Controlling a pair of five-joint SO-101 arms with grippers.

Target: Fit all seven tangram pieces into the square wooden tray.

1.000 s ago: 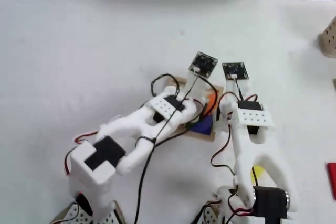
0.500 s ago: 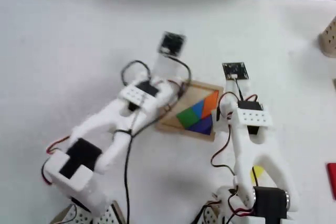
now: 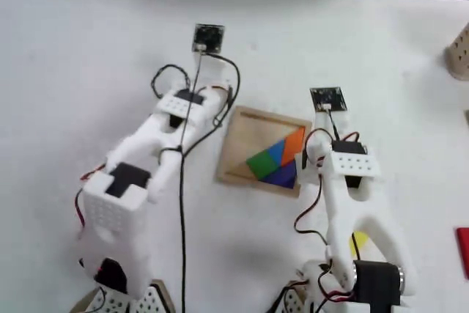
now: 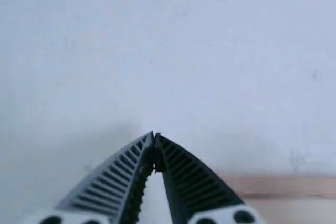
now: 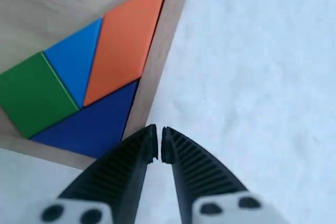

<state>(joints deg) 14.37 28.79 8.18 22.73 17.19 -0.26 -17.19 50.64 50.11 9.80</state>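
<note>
The square wooden tray (image 3: 244, 135) lies mid-table with an orange piece (image 3: 294, 141), a blue piece (image 3: 278, 152), a green square (image 3: 260, 163) and a dark blue triangle (image 3: 283, 175) in its right half. My left gripper (image 3: 218, 100) is shut and empty over bare table by the tray's far left corner; in the left wrist view its tips (image 4: 155, 138) meet, with a strip of tray rim (image 4: 273, 184) behind them. My right gripper (image 5: 158, 130) is shut and empty just outside the tray rim (image 5: 173, 30), beside the dark blue triangle (image 5: 92, 124).
A yellow piece (image 3: 360, 240) lies on the table under the right arm. A red piece (image 3: 463, 251) sits at the right edge. A tan perforated object (image 3: 459, 53) stands at the far right. White table stretches to the left and back.
The left arm has swung left off the tray, uncovering the tray and its pieces. The right arm has not moved.
</note>
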